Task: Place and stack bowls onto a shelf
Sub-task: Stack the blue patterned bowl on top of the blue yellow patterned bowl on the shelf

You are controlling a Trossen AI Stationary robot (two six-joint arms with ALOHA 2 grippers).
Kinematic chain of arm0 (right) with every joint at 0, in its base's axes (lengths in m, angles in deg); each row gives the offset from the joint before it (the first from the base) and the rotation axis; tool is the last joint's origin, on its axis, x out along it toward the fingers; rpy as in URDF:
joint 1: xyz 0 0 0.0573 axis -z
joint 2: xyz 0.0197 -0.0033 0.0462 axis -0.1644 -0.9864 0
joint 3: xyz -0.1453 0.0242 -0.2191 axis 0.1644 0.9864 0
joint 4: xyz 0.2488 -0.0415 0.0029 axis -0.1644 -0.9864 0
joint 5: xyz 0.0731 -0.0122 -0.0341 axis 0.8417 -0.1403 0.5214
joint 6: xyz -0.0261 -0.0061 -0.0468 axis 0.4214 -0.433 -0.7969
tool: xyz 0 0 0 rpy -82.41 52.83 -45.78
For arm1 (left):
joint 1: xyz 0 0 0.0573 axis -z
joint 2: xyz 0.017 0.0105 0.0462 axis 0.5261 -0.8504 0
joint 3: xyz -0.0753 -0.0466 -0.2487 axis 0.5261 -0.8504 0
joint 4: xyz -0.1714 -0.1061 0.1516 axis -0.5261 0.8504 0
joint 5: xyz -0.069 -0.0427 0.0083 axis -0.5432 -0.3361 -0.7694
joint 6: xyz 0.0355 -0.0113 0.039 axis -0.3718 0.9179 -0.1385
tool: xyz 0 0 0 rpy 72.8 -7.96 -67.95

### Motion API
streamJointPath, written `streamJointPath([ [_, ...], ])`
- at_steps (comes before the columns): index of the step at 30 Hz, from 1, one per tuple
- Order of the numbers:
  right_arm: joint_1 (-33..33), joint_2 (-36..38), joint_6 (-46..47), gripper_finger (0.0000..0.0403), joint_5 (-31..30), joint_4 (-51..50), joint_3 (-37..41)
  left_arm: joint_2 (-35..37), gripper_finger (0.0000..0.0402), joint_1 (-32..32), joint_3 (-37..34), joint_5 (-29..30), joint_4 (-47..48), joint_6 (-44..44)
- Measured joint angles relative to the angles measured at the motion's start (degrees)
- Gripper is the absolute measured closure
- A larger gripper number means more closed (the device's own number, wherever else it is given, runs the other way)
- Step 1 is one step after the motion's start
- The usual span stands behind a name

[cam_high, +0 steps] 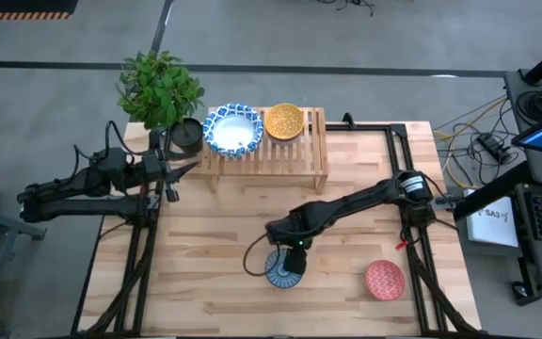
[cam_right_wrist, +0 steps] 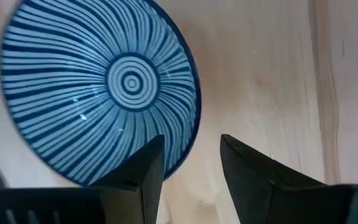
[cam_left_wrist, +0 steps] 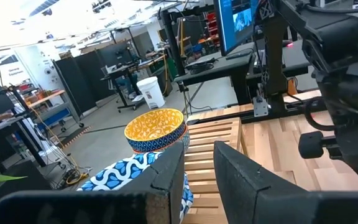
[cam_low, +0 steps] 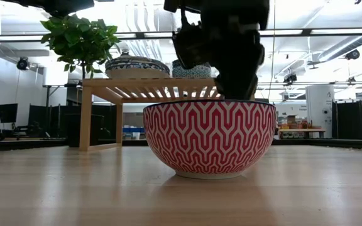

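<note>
A blue-grey striped bowl (cam_high: 278,273) (cam_right_wrist: 98,87) sits on the table's near middle. My right gripper (cam_high: 291,254) (cam_right_wrist: 191,146) hangs over its right rim, open, one finger above the inside and one outside. The red zigzag bowl (cam_high: 384,280) (cam_low: 209,138) stands on the table to the right and hides the blue-grey bowl in the low view. On the light-wood shelf (cam_high: 313,155) (cam_low: 105,85) rest a white bowl with blue rim (cam_high: 232,130) (cam_left_wrist: 123,174) and a yellow bowl (cam_high: 284,122) (cam_left_wrist: 154,127). My left gripper (cam_high: 175,169) (cam_left_wrist: 199,162) waits nearly shut, left of the shelf. My right gripper points down with its open fingers astride the blue-grey bowl's rim (cam_right_wrist: 188,124), on the side toward the table's right. I cannot tell whether either finger touches the rim. The bowl stands flat on the table.
A dark pot with a leafy plant (cam_high: 186,135) stands at the shelf's left end, close to my left gripper. The shelf's right part (cam_high: 316,132) has bare slats. Bare planks lie between the shelf and the two bowls on the table.
</note>
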Motion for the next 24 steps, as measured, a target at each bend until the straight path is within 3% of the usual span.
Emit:
streamJointPath([
  [9, -1.29, -0.02, -0.04, 0.0289, -5.15, 7.56, 1.82, 0.02, 0.0332, -0.01, 0.0, 0.0, 0.0, 0.28],
  [19, -1.12, -0.04, -0.98, 0.0384, -5.05, 12.98, 5.56, 0.05, 0.0332, -0.01, 0.0, -0.02, 0.02, 0.46],
  [24, -0.45, -0.07, 0.18, 0.0389, -2.39, 13.57, 4.8, 0.07, 0.0332, 0.0, 0.0, -0.02, 0.04, 0.66],
])
